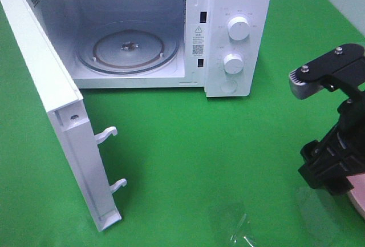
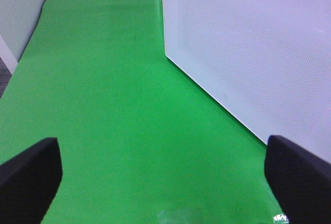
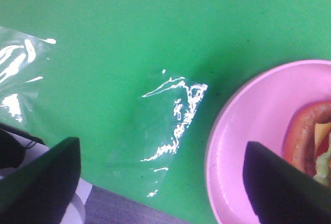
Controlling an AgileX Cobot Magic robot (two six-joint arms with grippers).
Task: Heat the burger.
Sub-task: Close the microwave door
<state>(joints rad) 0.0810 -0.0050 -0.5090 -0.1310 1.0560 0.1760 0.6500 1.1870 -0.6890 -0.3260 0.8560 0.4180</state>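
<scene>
Burger on pink plate at green tabletop edge, right pincer spread wide above, left pincer gaping, empty, beside open white microwave, warning label unreadable.

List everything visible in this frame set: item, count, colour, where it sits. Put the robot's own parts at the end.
microwave: one, white, back of the table, door swung fully open toward the front left.
glass turntable: one, clear, inside the microwave cavity, nothing on it.
knobs: two, white, on the microwave's right panel.
table cover: one, green, under everything.
clear plastic scraps: at least two, transparent, lying on the cover near the front.
plate: one, pink, front right edge.
burger: one, mostly cut off by the right wrist view's edge, on the plate.
left hand: black fingers, open, beside the microwave door.
right hand: black fingers, open, above the plate's rim.
</scene>
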